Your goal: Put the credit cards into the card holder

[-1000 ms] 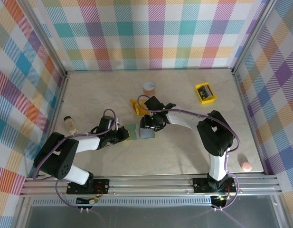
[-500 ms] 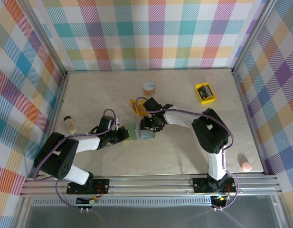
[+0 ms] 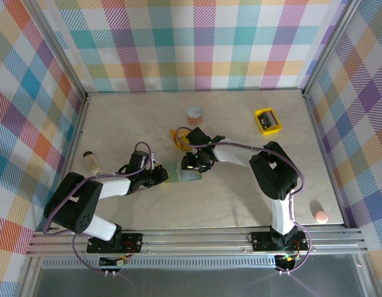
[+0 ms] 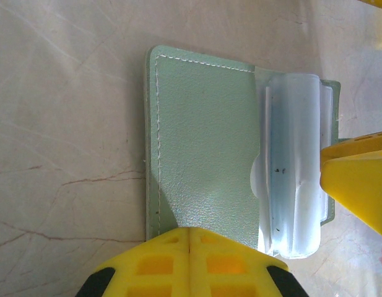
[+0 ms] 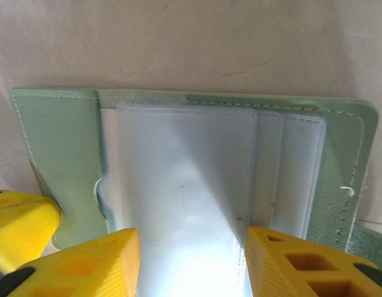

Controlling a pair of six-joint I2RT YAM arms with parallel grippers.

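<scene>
Pinning the card holder (image 4: 203,136) open looks to be the left gripper's (image 4: 189,247) job. Its jaws are together, tips bearing on the edge of the plain green flap, which lies flat on the table (image 3: 240,198). The right gripper (image 5: 191,238) hangs over the card holder's inner side, jaws apart, one either side of the clear sleeve (image 5: 184,161). Whether they touch it I cannot tell. I judge this is to spread a slot for loading. Whether a credit card already sits inside that sleeve I cannot tell. Snack packet (image 3: 176,137) lies just beyond the card holder.
</scene>
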